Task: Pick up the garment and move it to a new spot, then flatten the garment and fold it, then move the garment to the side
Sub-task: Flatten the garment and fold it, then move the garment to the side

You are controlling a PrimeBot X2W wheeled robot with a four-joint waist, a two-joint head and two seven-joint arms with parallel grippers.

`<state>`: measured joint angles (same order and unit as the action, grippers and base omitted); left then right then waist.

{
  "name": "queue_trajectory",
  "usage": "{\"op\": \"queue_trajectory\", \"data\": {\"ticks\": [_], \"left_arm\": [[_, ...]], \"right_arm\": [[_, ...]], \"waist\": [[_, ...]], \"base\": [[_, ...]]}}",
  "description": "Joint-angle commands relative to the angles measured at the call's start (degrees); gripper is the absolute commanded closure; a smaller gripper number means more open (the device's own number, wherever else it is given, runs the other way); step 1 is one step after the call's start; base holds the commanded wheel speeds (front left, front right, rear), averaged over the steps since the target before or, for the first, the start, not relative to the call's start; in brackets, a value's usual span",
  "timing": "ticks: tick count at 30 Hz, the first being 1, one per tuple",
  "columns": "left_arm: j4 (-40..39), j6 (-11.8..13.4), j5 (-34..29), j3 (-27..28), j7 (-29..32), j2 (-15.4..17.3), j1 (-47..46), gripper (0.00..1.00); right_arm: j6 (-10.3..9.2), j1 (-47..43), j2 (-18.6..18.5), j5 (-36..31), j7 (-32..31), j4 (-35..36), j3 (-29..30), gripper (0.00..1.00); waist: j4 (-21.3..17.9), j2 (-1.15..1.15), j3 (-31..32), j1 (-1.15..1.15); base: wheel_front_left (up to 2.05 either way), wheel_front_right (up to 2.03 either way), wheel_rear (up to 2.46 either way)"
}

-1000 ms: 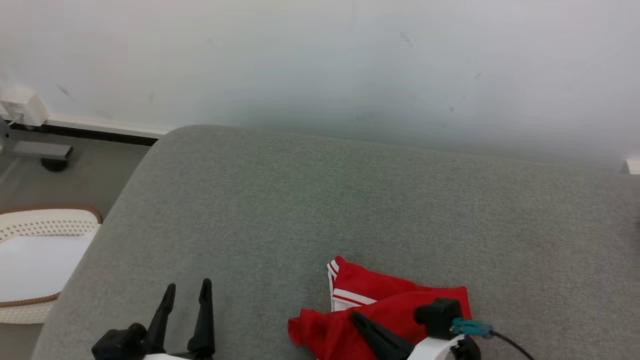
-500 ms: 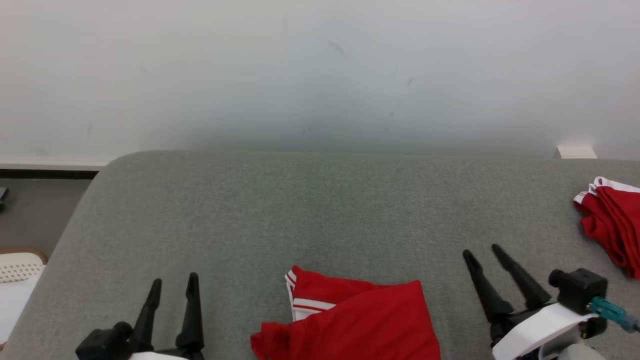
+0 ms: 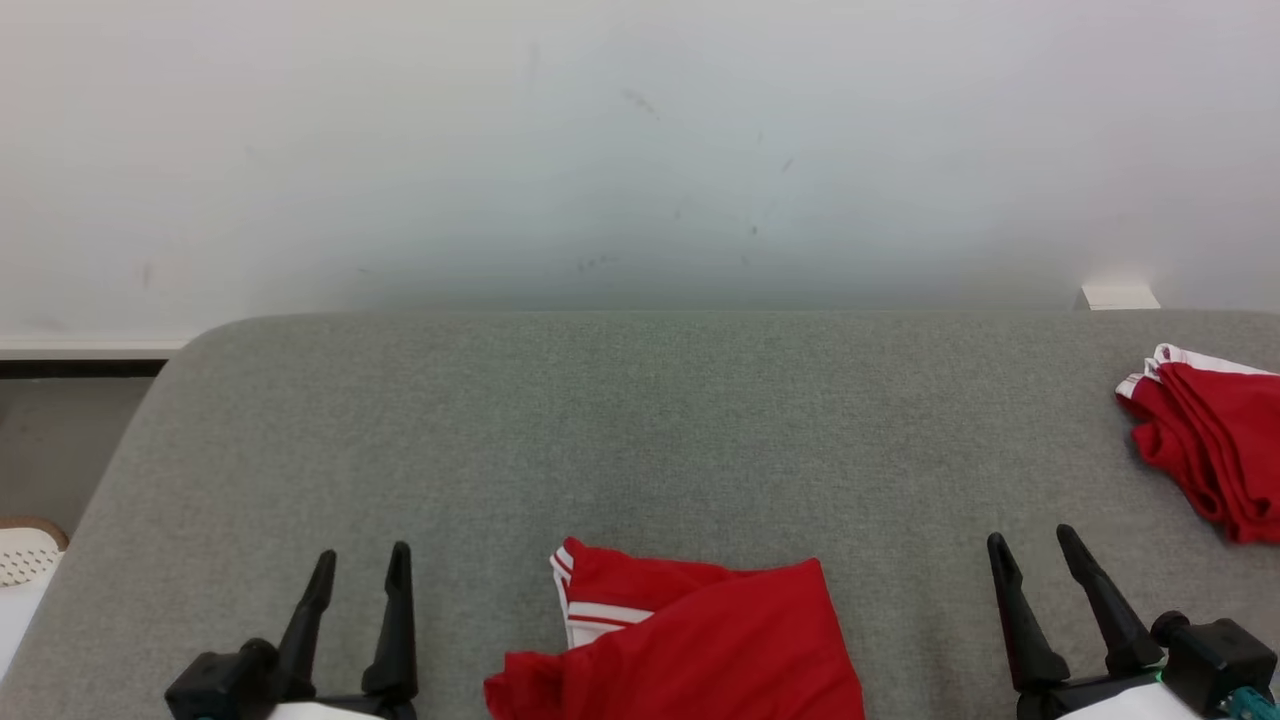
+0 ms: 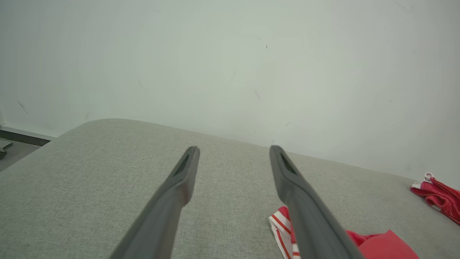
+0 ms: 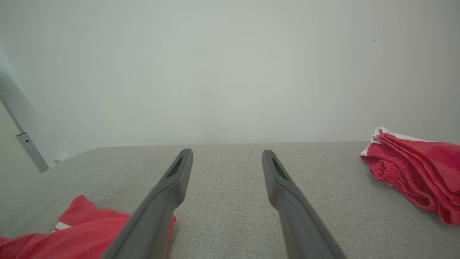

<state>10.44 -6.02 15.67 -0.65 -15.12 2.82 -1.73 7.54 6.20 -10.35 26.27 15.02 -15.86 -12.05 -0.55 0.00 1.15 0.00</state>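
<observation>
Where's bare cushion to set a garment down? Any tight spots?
Biggest bare patch: grey cushion from its wall-side edge down to the near red garment, spanning left edge to the bundled red garment at right. Narrower gaps flank the near garment, toward the left tool and the right tool. Crowded: right edge, between right tool and bundle.
</observation>
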Motion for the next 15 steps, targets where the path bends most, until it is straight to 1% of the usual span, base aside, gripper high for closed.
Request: {"op": "queue_trajectory", "data": {"ticks": [1,8,10,15], "left_arm": [[0.1,-0.2,0.3,0.1,0.0,0.2,0.3,0.00],[0.5,-0.3,0.7,-0.2,0.0,0.2,0.1,0.00],[0.5,-0.3,0.9,-0.2,0.0,0.2,0.2,0.00],[0.8,-0.3,1.2,-0.8,0.0,0.2,-0.2,0.00]], "right_arm": [[-0.12,-0.4,0.0,-0.5,0.1,0.2,0.3,0.00],[-0.12,-0.3,0.9,-0.4,-1.5,-2.0,-1.3,0.00],[-0.13,0.7,0.8,0.0,-2.5,-2.7,-2.8,0.00],[-0.13,3.3,1.8,1.4,-7.7,-7.3,-7.4,0.00]], "waist": [[0.1,0.00,0.0,0.00],[0.7,0.00,0.0,0.00],[1.0,0.00,0.0,0.00],[2.4,0.00,-0.4,0.00]], "base": [[0.00,0.00,0.00],[0.00,0.00,0.00],[0.00,0.00,0.00],[0.00,0.00,0.00]]}}
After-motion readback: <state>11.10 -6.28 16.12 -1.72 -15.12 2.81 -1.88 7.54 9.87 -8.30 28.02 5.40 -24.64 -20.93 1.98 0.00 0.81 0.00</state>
